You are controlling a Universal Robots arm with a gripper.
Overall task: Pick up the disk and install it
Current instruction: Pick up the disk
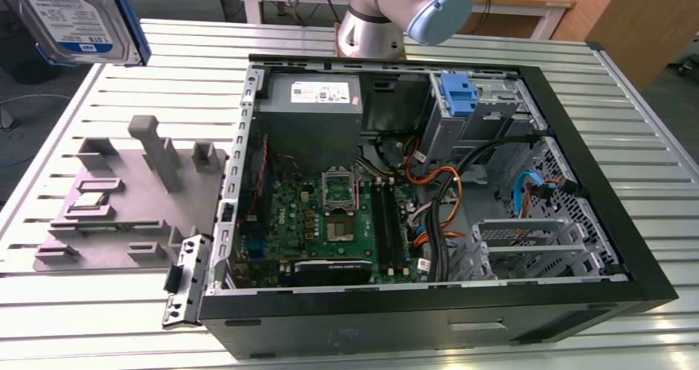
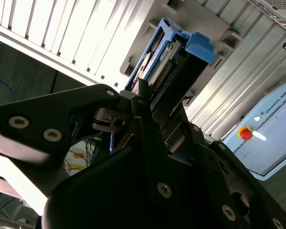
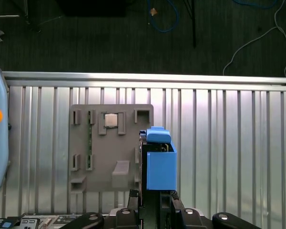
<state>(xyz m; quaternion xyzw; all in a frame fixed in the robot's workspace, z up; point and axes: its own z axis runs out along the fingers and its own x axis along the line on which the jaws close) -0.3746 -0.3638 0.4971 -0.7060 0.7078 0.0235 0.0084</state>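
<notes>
One disk [image 1: 65, 14] aloft, gripper [image 3: 155, 202] clamped on it.
Looks rigid, weighty, shock-sensitive; flat faces suit the grip.

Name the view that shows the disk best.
The exterior view: the disk shows its labelled face, though cropped. Both wrist views catch it edge-on, mainly its blue frame, gripped in the tool.

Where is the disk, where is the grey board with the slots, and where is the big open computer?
the disk [image 1: 71, 14]: exterior view, on its white-and-blue label.
the grey board [image 1: 137, 210]: exterior view, on a bare flat part.
the open computer [image 1: 382, 325]: exterior view, on its black side wall.
</notes>
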